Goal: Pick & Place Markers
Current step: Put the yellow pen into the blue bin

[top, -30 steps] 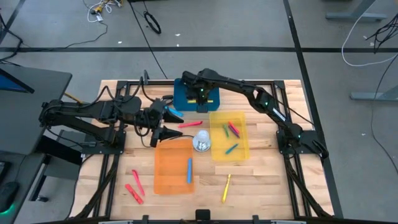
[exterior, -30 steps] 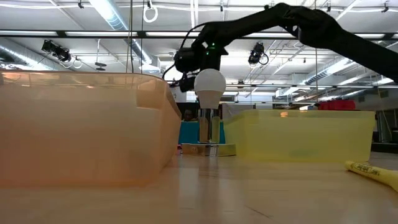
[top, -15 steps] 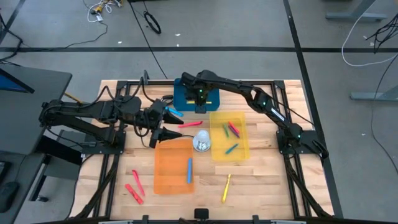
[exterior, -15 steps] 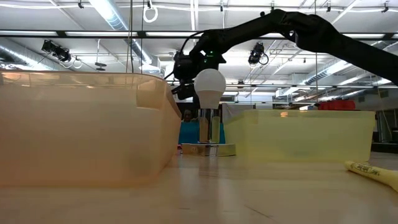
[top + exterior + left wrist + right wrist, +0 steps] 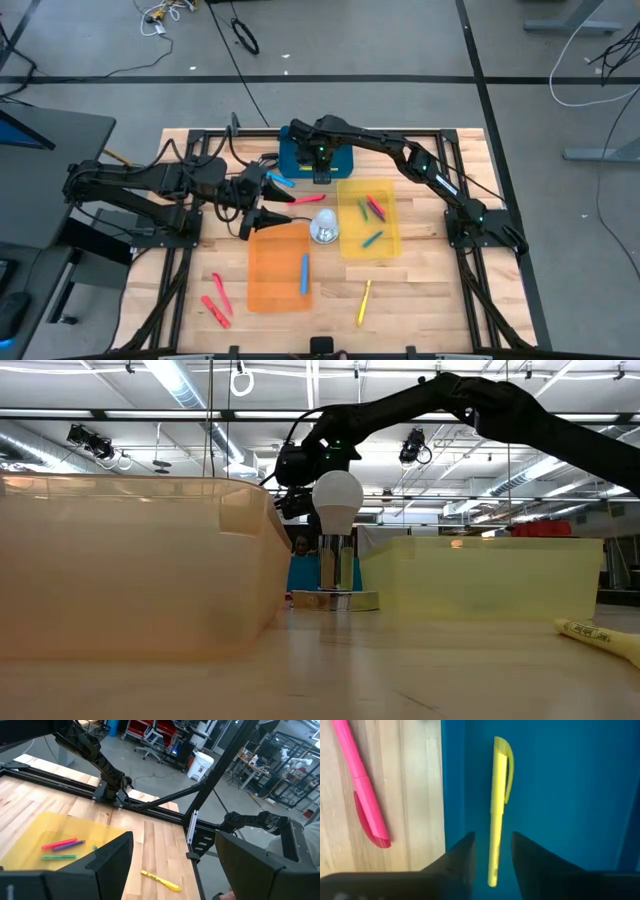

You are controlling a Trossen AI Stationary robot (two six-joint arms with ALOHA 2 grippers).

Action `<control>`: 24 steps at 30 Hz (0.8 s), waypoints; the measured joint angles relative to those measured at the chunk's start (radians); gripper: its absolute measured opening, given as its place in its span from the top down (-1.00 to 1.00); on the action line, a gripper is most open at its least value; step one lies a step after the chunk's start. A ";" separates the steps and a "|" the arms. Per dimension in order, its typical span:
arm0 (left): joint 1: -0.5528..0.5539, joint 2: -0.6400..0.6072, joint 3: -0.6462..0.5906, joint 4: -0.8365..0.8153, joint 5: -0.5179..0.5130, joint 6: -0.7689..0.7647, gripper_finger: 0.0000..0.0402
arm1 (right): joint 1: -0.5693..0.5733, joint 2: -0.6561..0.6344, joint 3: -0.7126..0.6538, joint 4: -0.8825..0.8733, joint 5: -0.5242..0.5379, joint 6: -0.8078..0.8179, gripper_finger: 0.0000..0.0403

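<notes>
The yellow marker [image 5: 497, 810] shows uncovered at its lower end between the right gripper's [image 5: 491, 857] fingers [image 5: 460, 857]; whether it is touched cannot be told. The pink marker [image 5: 364, 795] is cut off by the picture's edge. In the high view the blue tray [image 5: 297, 160] is largely hidden under the right arm. In the low view the yellow marker [image 5: 600, 636] is cut off at the right edge (its print too blurred to be read), and the orange tray's [image 5: 140, 570] contents cannot be made out.
</notes>
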 joint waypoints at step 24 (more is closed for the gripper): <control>0.000 0.000 0.000 -0.001 -0.001 0.008 -0.43 | 0.004 -0.239 0.000 -0.143 0.022 0.038 0.32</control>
